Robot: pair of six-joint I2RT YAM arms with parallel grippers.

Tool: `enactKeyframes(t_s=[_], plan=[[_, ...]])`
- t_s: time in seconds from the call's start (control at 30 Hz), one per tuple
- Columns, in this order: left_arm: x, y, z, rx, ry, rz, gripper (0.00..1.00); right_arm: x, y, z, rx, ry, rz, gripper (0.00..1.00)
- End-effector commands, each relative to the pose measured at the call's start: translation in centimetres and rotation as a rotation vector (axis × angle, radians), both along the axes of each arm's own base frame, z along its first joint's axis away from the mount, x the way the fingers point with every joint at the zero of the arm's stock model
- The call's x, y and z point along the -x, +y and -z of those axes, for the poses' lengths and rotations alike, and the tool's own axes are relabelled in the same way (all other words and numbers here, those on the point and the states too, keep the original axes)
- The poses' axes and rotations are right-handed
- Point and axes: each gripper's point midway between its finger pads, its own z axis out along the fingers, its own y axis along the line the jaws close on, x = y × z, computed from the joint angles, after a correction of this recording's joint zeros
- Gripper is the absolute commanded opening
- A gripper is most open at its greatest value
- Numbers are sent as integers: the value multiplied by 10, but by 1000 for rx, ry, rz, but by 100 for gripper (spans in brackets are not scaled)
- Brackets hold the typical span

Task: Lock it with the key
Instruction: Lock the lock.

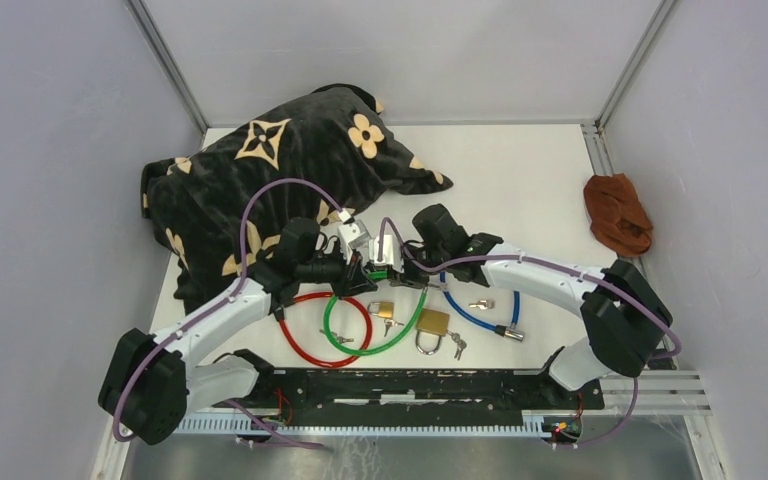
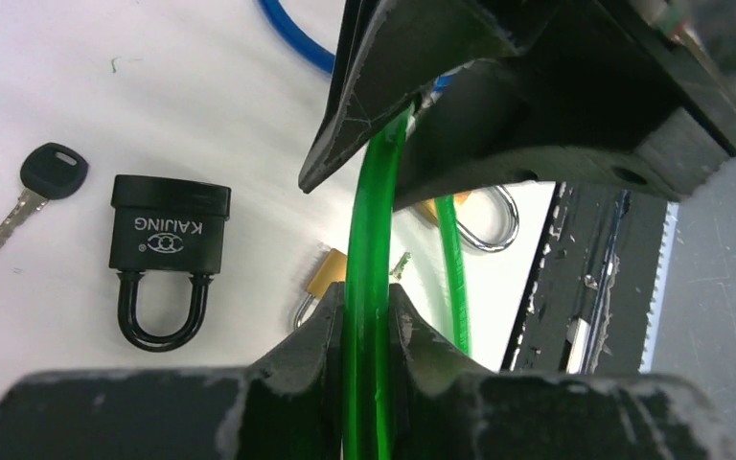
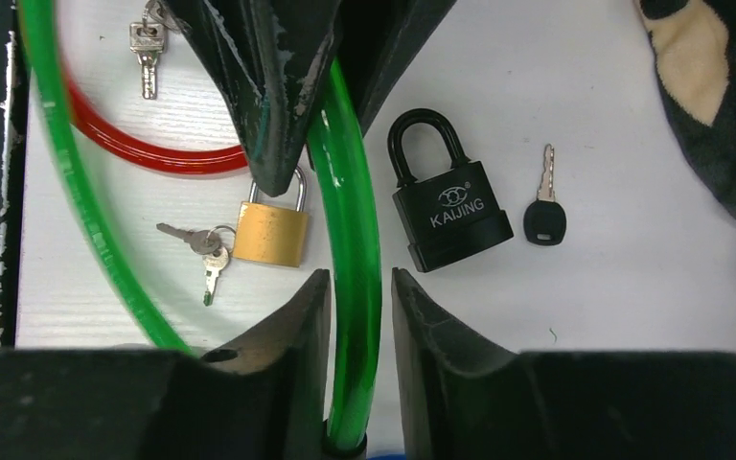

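Clamped between the left fingers [image 2: 309,345]: a glossy green plastic-sheathed cable [image 2: 369,240], both inner faces pressed on it, no gap seen. The right fingers [image 3: 297,321] are open wider than the same cable, around it; contact is clear on one finger, with only a sliver of desk seen past the other tip. The two sets are pointed at each other, tips nearly meeting, and the cable is run straight through both. Finger surfaces are matte black, scuffed and wedge-shaped.

The left arm [image 1: 220,315] and right arm [image 1: 550,270] are swept inward from the near corners, elbows out, wrists met over the middle of the white desk [image 1: 520,180].

A matte black padlock [image 3: 450,216], with a blocky body marked KAIJING and a rounded shackle seated, is laid flat just beside the gripped cable on the blanket side, touched by no finger. A small silver key with a black plastic head [image 3: 543,216] is laid just beside it, apart.

On the cable's other side a small brass padlock [image 3: 270,233] with a steel shackle is partly covered by a left fingertip, with ringed silver keys [image 3: 201,244] at its side. A red cable loop [image 3: 144,149] is seen beyond.

A blue cable [image 1: 475,310] and a second brass padlock [image 1: 431,325] are placed further right. A black plush blanket [image 1: 280,170] with a beige flower print is bunched at the far left. A brown crumpled cloth [image 1: 617,212] is at the right edge.
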Motion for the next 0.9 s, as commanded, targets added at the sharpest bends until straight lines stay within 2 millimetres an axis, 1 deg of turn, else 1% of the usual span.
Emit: enactKeyframes(t_s=[0.0,0.07,0.13,0.23,0.3,0.33,0.37,0.43,0.5,0.6,0.73,0.8,0.87], plan=[[-11,2,-2,-12,-129,1,2,-9,23,-41,-128,-77,-32,45],[-16,5,-4,-26,-218,20,2,-9,21,-51,-147,-73,-27,53],[-20,8,-6,-40,-304,36,2,-9,15,-69,-196,-71,-17,59],[-19,12,-7,-49,-402,61,2,-10,-8,-89,-289,-16,2,66],[-18,14,-11,-40,-478,79,2,-13,-30,-92,-347,41,39,68],[-16,15,-12,-35,-506,88,2,-15,-42,-86,-360,75,73,69],[-15,16,-13,-32,-534,95,2,-16,-50,-84,-373,92,93,71],[-12,17,-13,-30,-573,112,2,-10,-60,-69,-361,129,116,74],[-7,19,-12,-36,-612,145,2,0,-62,-59,-358,167,101,76],[-1,22,-15,-37,-675,179,2,8,-63,-47,-344,219,91,77],[6,27,-16,-41,-707,181,2,20,-64,-40,-338,259,46,77],[8,30,-17,-41,-712,173,2,21,-66,-37,-334,265,62,77],[12,31,-16,-37,-711,176,2,16,-66,-33,-350,265,106,76]])
